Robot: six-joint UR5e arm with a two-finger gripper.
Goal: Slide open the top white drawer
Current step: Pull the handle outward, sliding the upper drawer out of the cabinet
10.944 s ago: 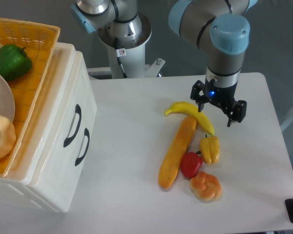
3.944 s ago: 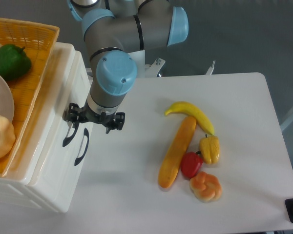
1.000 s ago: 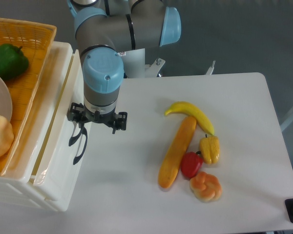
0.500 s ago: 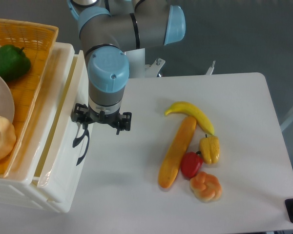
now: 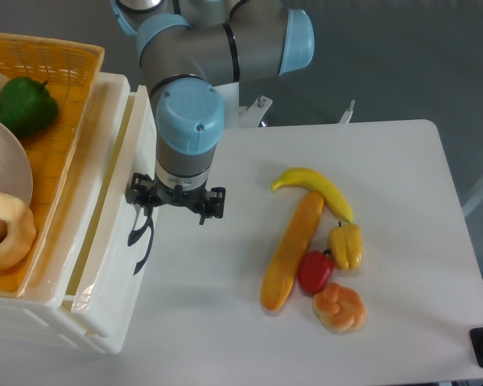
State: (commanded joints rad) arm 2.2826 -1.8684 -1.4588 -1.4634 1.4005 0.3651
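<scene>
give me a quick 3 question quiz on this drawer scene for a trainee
1. True or false: the top drawer is fully closed.
2. Which item lies nearest the far edge of the table? A) banana B) red pepper C) bun
3. Fill in: the green pepper sits in the orange ____.

Key:
1. False. A gap shows behind its front panel, and the claw is at its black handle.
2. A
3. basket
</scene>
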